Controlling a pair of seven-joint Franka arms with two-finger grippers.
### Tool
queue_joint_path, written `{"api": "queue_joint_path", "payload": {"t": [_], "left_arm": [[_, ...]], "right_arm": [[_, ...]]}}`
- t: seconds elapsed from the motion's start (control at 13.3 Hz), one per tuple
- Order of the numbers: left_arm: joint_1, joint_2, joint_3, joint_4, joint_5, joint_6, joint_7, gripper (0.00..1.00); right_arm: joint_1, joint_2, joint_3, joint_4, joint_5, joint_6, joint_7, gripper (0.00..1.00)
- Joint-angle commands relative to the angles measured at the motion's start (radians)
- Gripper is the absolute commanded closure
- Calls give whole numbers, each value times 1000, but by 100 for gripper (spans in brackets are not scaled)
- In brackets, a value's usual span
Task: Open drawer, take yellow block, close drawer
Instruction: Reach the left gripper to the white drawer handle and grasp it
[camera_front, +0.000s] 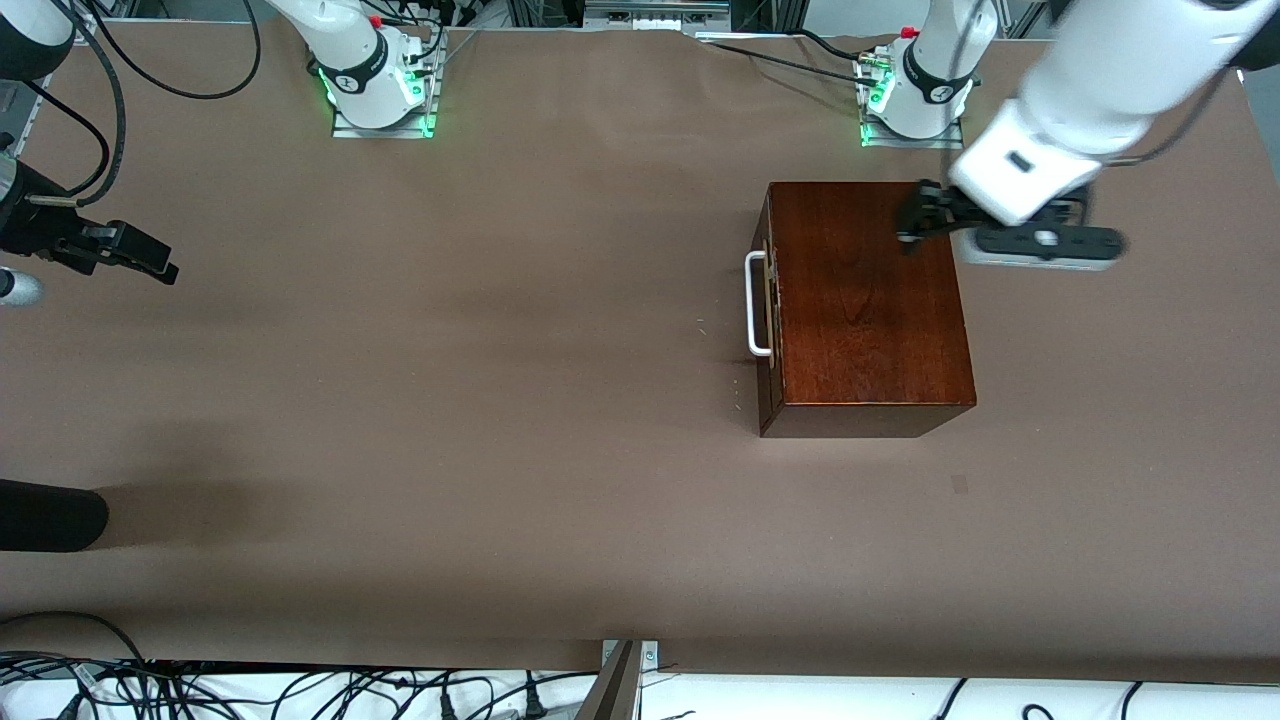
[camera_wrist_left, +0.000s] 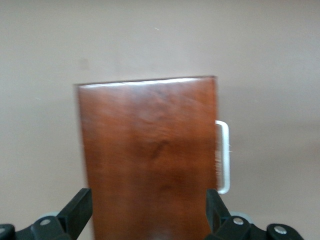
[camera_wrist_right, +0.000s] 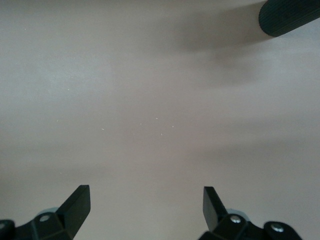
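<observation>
The wide brown-covered table (camera_front: 500, 450) is carrying a black cylinder and a dark reddish-brown polished wooden box (camera_front: 870, 300), sitting directly under the left end effector (camera_front: 915, 215), toward the left arm's end. That end effector is hanging over the box's top near its corner, fingers spread wide and gripping nothing. The drawer (camera_front: 768, 310) is sitting fully shut in the box, its white U-shaped bar handle (camera_front: 757, 303) lying off to the side of the left end effector and lower than it. The right end effector (camera_front: 140, 255) is waiting over bare table, well apart from the box, likewise wide open and empty.

I'd say the opening step is only just starting: the next move calls for dropping down past the box's edge and hooking a finger around the handle.

The left wrist view is showing the box top framed between both fingers (camera_wrist_left: 80, 205), which the front view is blurring. The yellow block is showing in no view; presumably it is inside the drawer.
</observation>
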Motion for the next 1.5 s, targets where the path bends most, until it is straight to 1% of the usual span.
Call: {"api": "queue_joint_path", "payload": {"t": [0.0, 0.08, 0.23, 0.3, 0.38, 0.53, 0.68, 0.75, 0.98, 1.2, 1.43], "left_arm": [[-36, 97, -96, 57, 50, -23, -142, 0], [-95, 126, -99, 57, 77, -19, -189, 0], [-208, 178, -99, 43, 132, 33, -317, 0], [-243, 214, -102, 40, 143, 55, -373, 0], [-262, 240, -102, 29, 155, 84, -389, 0], [-277, 302, -101, 12, 172, 150, -391, 0], [-306, 369, -102, 12, 250, 197, -415, 0], [-309, 392, -101, 11, 264, 216, -426, 0], [-311, 421, -93, -32, 298, 273, -426, 0], [-303, 430, -87, -38, 354, 273, -414, 0], [-300, 436, -75, -66, 364, 280, -408, 0]], "right_arm": [[1, 5, -2, 11, 18, -12, 12, 0], [1, 5, -2, 10, 18, -10, 10, 0], [1, 8, -2, 11, 18, -12, 10, 0], [1, 8, -2, 11, 18, -12, 12, 0], [1, 8, -2, 11, 18, -12, 10, 0], [1, 6, -2, 11, 18, -13, 9, 0], [1, 6, -2, 13, 18, -18, 6, 0], [1, 6, -2, 14, 18, -18, 2, 0], [1, 3, 0, 14, 20, -16, -1, 0], [1, 9, 0, 14, 21, -4, -4, 0], [1, 11, 1, 14, 21, 7, -4, 0]]}}
